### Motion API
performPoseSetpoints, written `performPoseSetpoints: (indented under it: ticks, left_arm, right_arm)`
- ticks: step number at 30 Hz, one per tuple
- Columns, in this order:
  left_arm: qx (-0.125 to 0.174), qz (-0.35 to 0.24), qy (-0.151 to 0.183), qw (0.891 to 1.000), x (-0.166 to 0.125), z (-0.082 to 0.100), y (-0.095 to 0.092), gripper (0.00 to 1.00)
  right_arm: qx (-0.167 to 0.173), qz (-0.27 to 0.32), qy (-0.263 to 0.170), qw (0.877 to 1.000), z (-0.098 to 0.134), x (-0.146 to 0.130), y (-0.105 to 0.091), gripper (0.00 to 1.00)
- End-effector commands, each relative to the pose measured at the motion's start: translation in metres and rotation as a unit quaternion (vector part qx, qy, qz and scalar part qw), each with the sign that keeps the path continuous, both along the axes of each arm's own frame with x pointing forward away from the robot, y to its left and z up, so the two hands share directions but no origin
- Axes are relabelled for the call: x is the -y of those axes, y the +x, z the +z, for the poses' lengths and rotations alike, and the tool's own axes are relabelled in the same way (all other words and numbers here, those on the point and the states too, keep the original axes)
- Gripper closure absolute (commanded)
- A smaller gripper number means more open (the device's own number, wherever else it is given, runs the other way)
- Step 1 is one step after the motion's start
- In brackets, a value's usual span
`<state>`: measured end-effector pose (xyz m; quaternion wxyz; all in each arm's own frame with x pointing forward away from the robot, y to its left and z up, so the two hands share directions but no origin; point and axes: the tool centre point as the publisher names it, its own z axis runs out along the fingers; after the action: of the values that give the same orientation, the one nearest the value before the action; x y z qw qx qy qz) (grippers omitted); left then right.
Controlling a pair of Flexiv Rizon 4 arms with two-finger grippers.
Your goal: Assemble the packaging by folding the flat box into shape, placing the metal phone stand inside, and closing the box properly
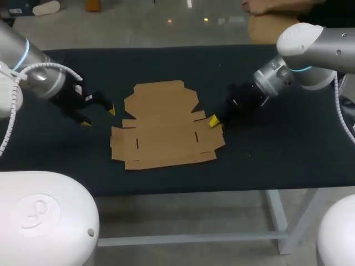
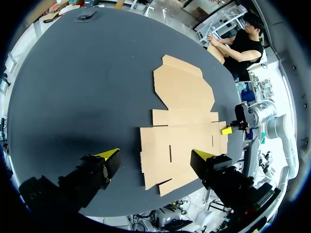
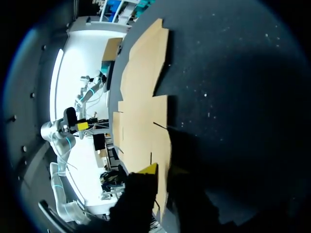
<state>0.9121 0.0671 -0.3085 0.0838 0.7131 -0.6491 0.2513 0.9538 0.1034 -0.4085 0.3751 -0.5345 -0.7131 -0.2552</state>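
Cardboard, the flat box (image 1: 166,124) lay on the surface (image 1: 266,160), the left gripper (image 1: 100,115), fingers released, just left of it, the right gripper (image 1: 213,122) at its right edge, grip untellable; lifting that side along its crease seemed best.

Silver-grey left arm (image 1: 30,69), silver-grey right arm (image 1: 324,50), blue-lit joint rings (image 1: 22,55), looping white cables (image 1: 10,119), black tools (image 1: 99,115)

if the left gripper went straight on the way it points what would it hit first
Probably the near edge of the flat box, which lies ahead of the open left gripper. It tilts downward, though, so the table might come first; depth is unclear.
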Motion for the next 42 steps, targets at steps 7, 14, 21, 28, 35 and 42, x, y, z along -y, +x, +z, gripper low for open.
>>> performPoseSetpoints:
  ticks: [7,14,21,28,35,42]
  left_arm:
    - [-0.002,-0.005,0.003,1.000,0.004,0.001,0.004,0.00]
    - [-0.001,-0.007,0.002,1.000,0.004,0.000,0.004,0.00]
    - [0.001,-0.011,0.000,1.000,0.004,0.000,0.002,0.00]
    - [0.001,-0.016,-0.001,1.000,0.003,0.000,0.002,0.00]
    - [0.001,-0.017,-0.001,1.000,0.002,-0.001,0.000,0.00]
    - [0.000,-0.012,-0.002,1.000,0.002,-0.001,-0.002,0.00]
  right_arm:
    - [0.005,-0.006,-0.003,1.000,0.004,0.001,-0.008,0.65]
    - [0.004,-0.006,-0.004,1.000,0.003,-0.001,-0.011,1.00]
    - [0.006,-0.012,-0.007,1.000,0.004,-0.001,-0.020,1.00]
    - [0.004,-0.025,-0.008,1.000,0.003,0.002,-0.026,1.00]
    - [0.002,-0.026,-0.011,1.000,0.002,0.004,-0.021,1.00]
    - [-0.001,-0.025,-0.010,1.000,0.001,0.004,-0.018,0.97]
